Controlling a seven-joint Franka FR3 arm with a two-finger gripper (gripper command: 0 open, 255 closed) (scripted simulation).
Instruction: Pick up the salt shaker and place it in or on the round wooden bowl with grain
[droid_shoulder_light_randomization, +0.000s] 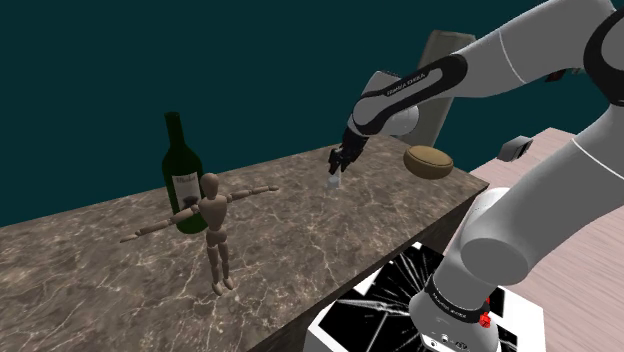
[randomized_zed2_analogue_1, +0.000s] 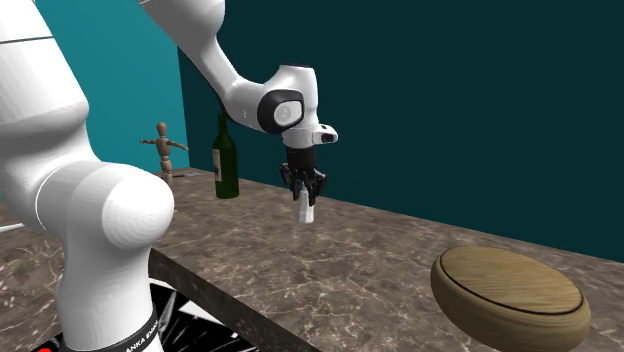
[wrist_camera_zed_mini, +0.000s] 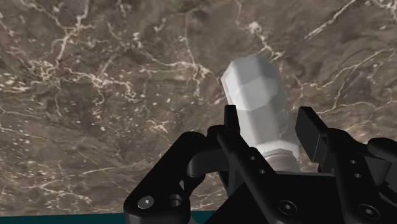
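Note:
My black gripper is shut on the neck of a pale grey salt shaker, which hangs below the fingers above the marble counter. In the wrist view the shaker sticks out past the gripper, clasped between both fingers, with the counter behind it. In the shoulder view the gripper and shaker hover over the counter's far part, left of the round wooden bowl. The second exterior view has the bowl at its lower right, apart from the shaker.
A dark green wine bottle and a wooden mannequin with arms outstretched stand on the counter at the shoulder view's left. The bottle and mannequin lie beyond the arm in the second exterior view. A teal wall backs the counter.

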